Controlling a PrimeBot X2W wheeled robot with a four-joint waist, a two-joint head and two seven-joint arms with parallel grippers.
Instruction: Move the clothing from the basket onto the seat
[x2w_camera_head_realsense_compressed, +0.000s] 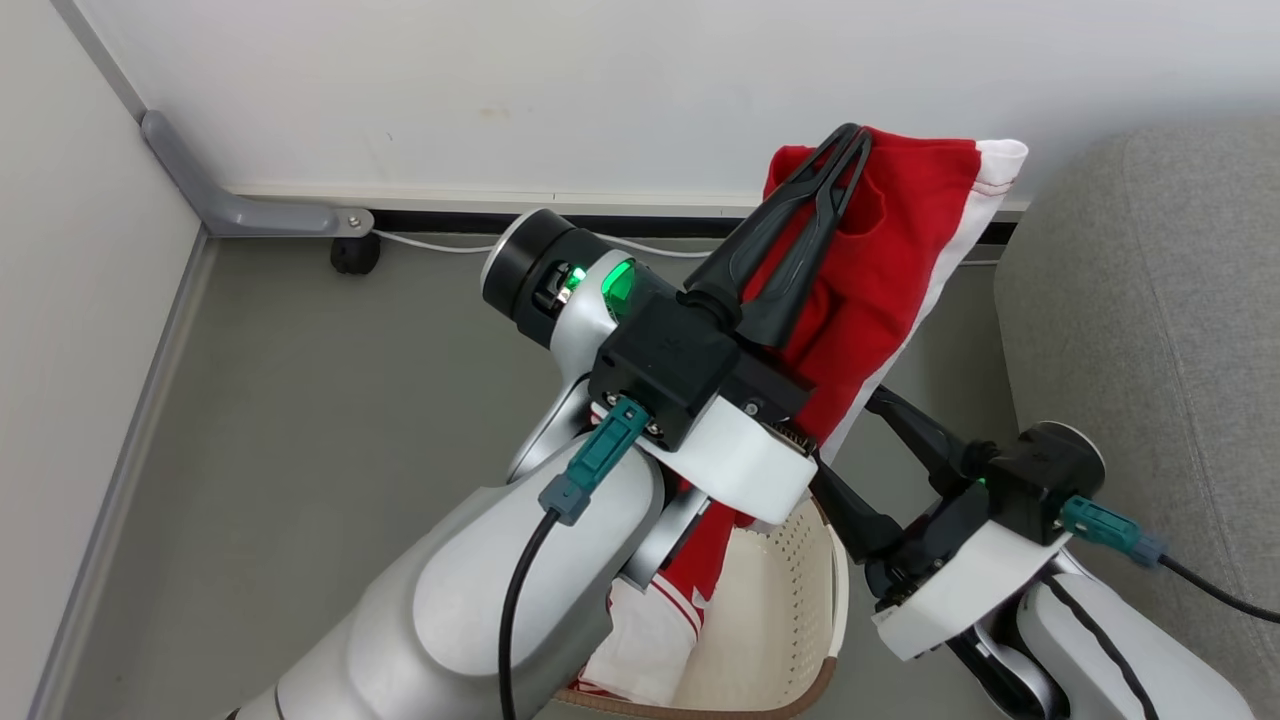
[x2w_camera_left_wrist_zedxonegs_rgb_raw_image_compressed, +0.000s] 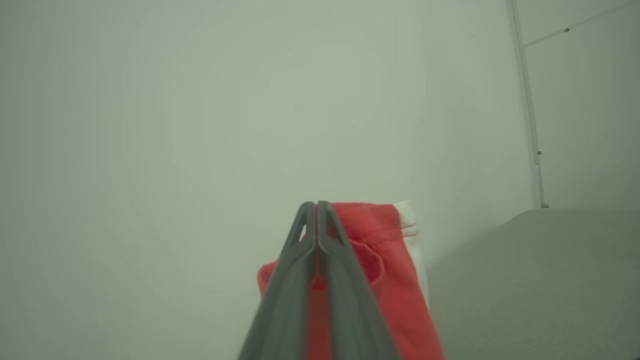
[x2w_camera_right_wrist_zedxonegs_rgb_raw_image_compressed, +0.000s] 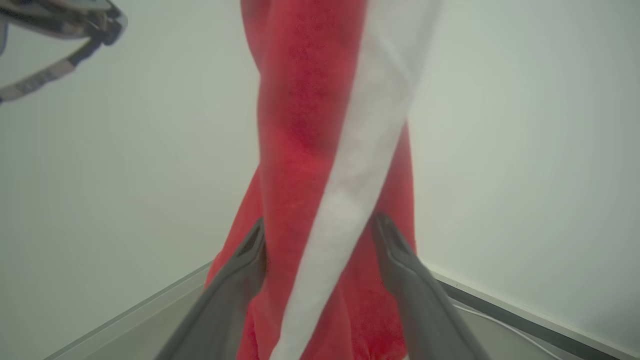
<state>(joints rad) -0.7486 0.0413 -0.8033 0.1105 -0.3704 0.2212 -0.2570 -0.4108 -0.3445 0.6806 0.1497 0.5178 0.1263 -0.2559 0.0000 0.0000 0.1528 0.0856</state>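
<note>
One clothing piece hangs from left gripper.

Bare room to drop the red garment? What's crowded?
Free: grey woven-fabric sofa, bare from the right tool to the frame's right edge; grey floor between the left wall and left arm. Crowded: above the cream perforated plastic basket, where both arms and the hanging red-and-white garment meet.

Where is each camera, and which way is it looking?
Left wrist: on the left arm, looking along the shut left gripper at wall and seat.
Right wrist: on the right arm, looking along the open right gripper at the wall.
Head: on the head, looking down at basket and floor; both grippers show.
All three share the red clothing.
</note>
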